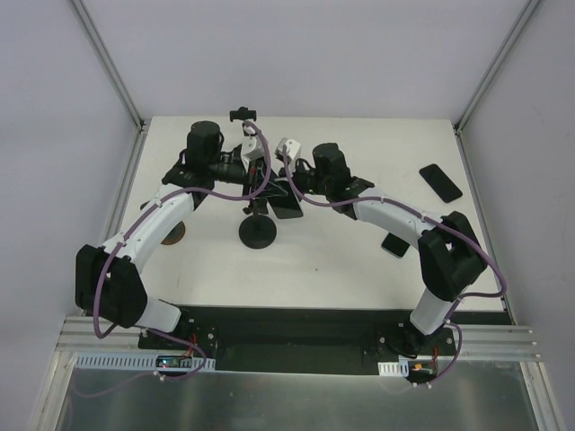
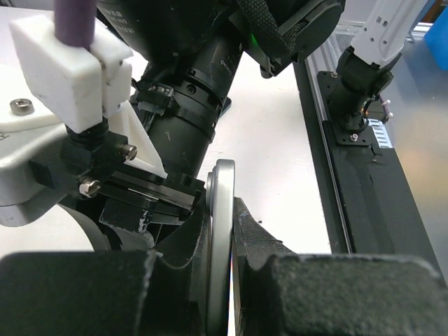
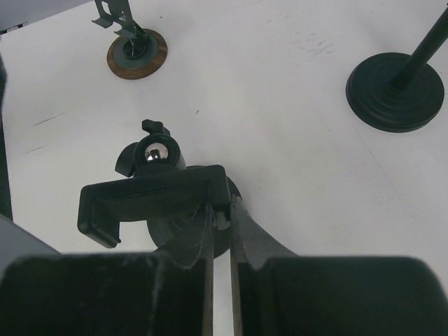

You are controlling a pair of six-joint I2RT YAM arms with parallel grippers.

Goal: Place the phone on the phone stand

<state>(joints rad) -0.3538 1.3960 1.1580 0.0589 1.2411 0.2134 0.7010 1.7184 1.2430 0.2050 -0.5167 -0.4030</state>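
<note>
Here the left gripper (image 2: 222,207) is pressed together on the phone (image 2: 221,185). The phone stands on its thin edge between the two fingers, and its rounded silver corner comes out above them. It is lifted over the middle of the table (image 1: 359,269), very close to the wrist of the right arm. The right gripper (image 3: 222,210) is also closed, and it pinches the right end of a black clamp (image 3: 150,196). The clamp sits just under a shiny ball joint (image 3: 155,152).

Whether the phone touches the clamp, I cannot tell. Near the two grippers a round black base (image 3: 392,94) with a thin pole stands on the table. A brown disc (image 3: 137,52) with a small metal holder is farther away, on the left arm's side. Two more phones lie flat on the right: one (image 1: 440,182) near the far corner, the other (image 1: 393,244) partly hidden under the right arm.
</note>
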